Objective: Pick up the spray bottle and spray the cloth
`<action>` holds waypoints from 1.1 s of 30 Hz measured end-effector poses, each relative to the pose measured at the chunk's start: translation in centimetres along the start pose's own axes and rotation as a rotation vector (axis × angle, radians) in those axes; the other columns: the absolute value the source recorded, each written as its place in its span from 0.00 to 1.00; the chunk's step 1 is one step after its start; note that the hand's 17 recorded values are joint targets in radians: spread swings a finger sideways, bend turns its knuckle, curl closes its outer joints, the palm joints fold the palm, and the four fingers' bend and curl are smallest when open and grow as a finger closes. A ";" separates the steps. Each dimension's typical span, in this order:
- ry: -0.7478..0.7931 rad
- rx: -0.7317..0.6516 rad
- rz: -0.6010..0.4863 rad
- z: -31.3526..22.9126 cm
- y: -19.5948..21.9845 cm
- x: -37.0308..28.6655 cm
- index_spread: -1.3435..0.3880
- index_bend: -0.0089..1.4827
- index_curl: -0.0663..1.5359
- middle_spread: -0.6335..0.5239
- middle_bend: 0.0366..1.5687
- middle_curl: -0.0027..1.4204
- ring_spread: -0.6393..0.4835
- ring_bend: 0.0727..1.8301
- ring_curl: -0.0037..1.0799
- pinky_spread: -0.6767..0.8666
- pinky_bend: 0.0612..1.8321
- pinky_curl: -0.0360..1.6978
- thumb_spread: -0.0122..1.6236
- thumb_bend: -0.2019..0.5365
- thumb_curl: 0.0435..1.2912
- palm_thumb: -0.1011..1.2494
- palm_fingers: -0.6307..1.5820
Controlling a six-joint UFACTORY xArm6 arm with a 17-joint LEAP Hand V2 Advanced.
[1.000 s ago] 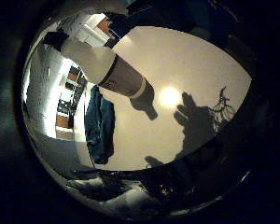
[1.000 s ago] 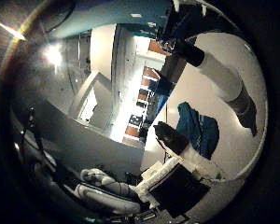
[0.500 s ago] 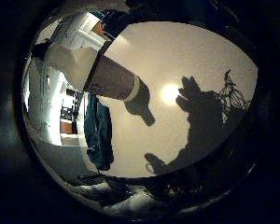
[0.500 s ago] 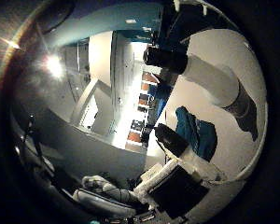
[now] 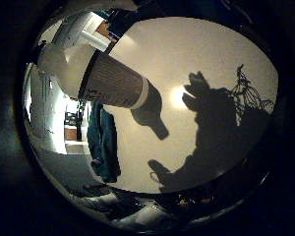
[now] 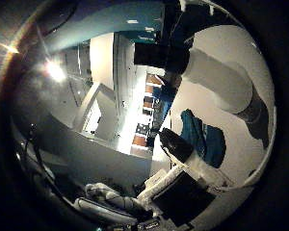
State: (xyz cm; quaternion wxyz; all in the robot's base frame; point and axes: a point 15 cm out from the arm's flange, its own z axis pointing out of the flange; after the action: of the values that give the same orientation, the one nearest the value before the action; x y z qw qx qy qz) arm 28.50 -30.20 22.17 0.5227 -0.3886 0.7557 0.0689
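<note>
On the counter: a white cylindrical spray bottle (image 5: 108,81) with a black nozzle head is standing upright on the pale round counter (image 5: 206,54), beside a crumpled teal cloth (image 5: 102,142).
Bottle to hand: it is looming close before the palm, long axis crossing the view (contact not visible).
Hand: the white-and-black hand (image 6: 183,166) is showing one finger; spread or curled, I cannot tell.
Next: closing round the bottle's body looks due.

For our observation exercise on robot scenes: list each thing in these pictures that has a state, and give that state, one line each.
spray bottle: standing upright on the white table, close to the palm, not yet grasped.
cloth: teal, lying crumpled on the table beside the bottle, apart from it.
table: white, carrying the bottle, the cloth and the robot hand's shadow.
robot hand: near the bottle, fingers uncurled, holding nothing.
</note>
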 end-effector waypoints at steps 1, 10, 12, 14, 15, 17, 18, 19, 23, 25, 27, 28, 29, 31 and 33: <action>0.003 0.000 0.002 0.1 -0.1 0.0 0.70 0.12 0.24 0.70 0.15 0.27 0.76 0.24 0.26 0.73 0.41 0.02 0.65 0.24 0.27 0.58 0.34; 0.023 -0.021 -0.007 1.5 -0.4 0.1 0.70 0.12 0.24 0.70 0.14 0.27 0.75 0.24 0.26 0.72 0.42 0.02 0.65 0.24 0.27 0.58 0.35; 0.030 -0.023 -0.010 1.7 -0.5 0.2 0.70 0.11 0.24 0.70 0.14 0.26 0.75 0.24 0.26 0.72 0.42 0.02 0.65 0.24 0.27 0.58 0.35; 0.037 -0.029 -0.014 2.1 -0.6 0.2 0.70 0.11 0.24 0.70 0.14 0.26 0.74 0.23 0.26 0.72 0.43 0.02 0.65 0.24 0.26 0.57 0.35; 0.041 -0.031 -0.015 2.3 -0.6 0.2 0.70 0.11 0.24 0.70 0.14 0.26 0.75 0.24 0.26 0.72 0.43 0.02 0.65 0.24 0.26 0.57 0.35; 0.041 -0.036 -0.014 2.6 -0.7 0.1 0.70 0.12 0.24 0.69 0.14 0.26 0.74 0.24 0.26 0.72 0.43 0.02 0.65 0.24 0.26 0.57 0.35; 0.038 -0.035 -0.011 2.8 -0.8 0.0 0.70 0.11 0.24 0.69 0.14 0.26 0.74 0.24 0.26 0.72 0.43 0.02 0.65 0.24 0.26 0.57 0.35; 0.035 -0.031 -0.010 3.0 -1.0 -0.1 0.70 0.11 0.24 0.69 0.14 0.26 0.74 0.24 0.26 0.72 0.43 0.02 0.65 0.24 0.26 0.57 0.35; 0.021 -0.039 -0.010 4.4 -1.2 -0.5 0.70 0.12 0.24 0.68 0.14 0.27 0.73 0.24 0.26 0.72 0.44 0.02 0.65 0.24 0.26 0.57 0.35; 0.019 -0.046 -0.010 5.0 -1.3 -0.6 0.70 0.12 0.24 0.68 0.14 0.27 0.74 0.24 0.26 0.72 0.44 0.02 0.65 0.24 0.26 0.57 0.36; 0.024 -0.052 -0.009 5.5 -1.3 -0.4 0.70 0.12 0.24 0.67 0.15 0.27 0.74 0.24 0.26 0.72 0.44 0.02 0.65 0.24 0.26 0.57 0.36; 0.022 -0.057 -0.009 5.8 -1.3 -0.4 0.70 0.12 0.24 0.67 0.15 0.27 0.73 0.24 0.26 0.71 0.44 0.02 0.65 0.24 0.26 0.57 0.36; 0.020 -0.059 -0.009 6.0 -1.3 -0.5 0.70 0.12 0.24 0.67 0.15 0.27 0.73 0.24 0.26 0.71 0.44 0.02 0.65 0.24 0.26 0.57 0.36; 0.019 -0.065 -0.006 6.5 -1.2 -0.4 0.70 0.12 0.24 0.67 0.15 0.27 0.73 0.24 0.26 0.71 0.44 0.02 0.65 0.24 0.26 0.57 0.36; 0.019 -0.061 -0.004 6.8 -1.4 -0.4 0.70 0.12 0.24 0.67 0.16 0.27 0.72 0.24 0.26 0.71 0.44 0.02 0.65 0.24 0.26 0.57 0.36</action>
State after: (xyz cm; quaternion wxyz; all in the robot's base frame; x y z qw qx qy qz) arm 34.56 -27.47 19.95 0.5035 -0.4064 0.7574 0.0871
